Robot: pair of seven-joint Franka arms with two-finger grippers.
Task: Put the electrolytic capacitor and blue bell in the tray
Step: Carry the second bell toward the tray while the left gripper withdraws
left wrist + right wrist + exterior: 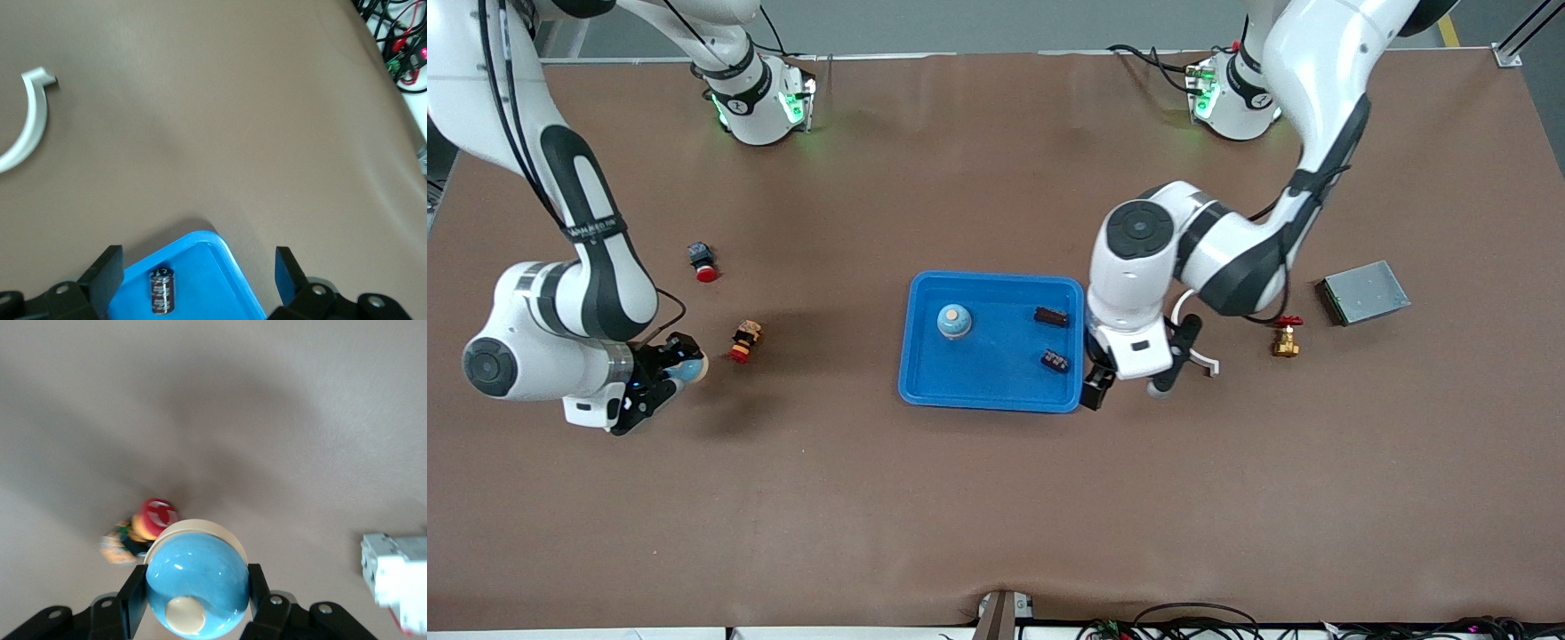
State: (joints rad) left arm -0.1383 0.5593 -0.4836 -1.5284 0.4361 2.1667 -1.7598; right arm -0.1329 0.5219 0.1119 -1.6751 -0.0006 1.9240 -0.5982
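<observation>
The blue tray [996,378] lies mid-table. In it stand a blue bell [954,321] and two dark electrolytic capacitors [1050,316] [1056,361]. My left gripper [1094,378] hangs open over the tray's corner toward the left arm's end. In the left wrist view its jaws [198,273] stand wide apart, with one capacitor [162,291] lying loose on the tray floor [213,283] below them. My right gripper [674,372] is shut on a second blue bell [690,368] toward the right arm's end. The right wrist view shows that bell [197,583] clamped between both fingers [130,593].
A red-capped yellow button [744,341] [143,527] and a dark red-capped switch [703,260] lie beside my right gripper. A white curved piece [1199,357] [30,120], a brass valve [1286,338] and a grey metal box [1363,292] lie toward the left arm's end.
</observation>
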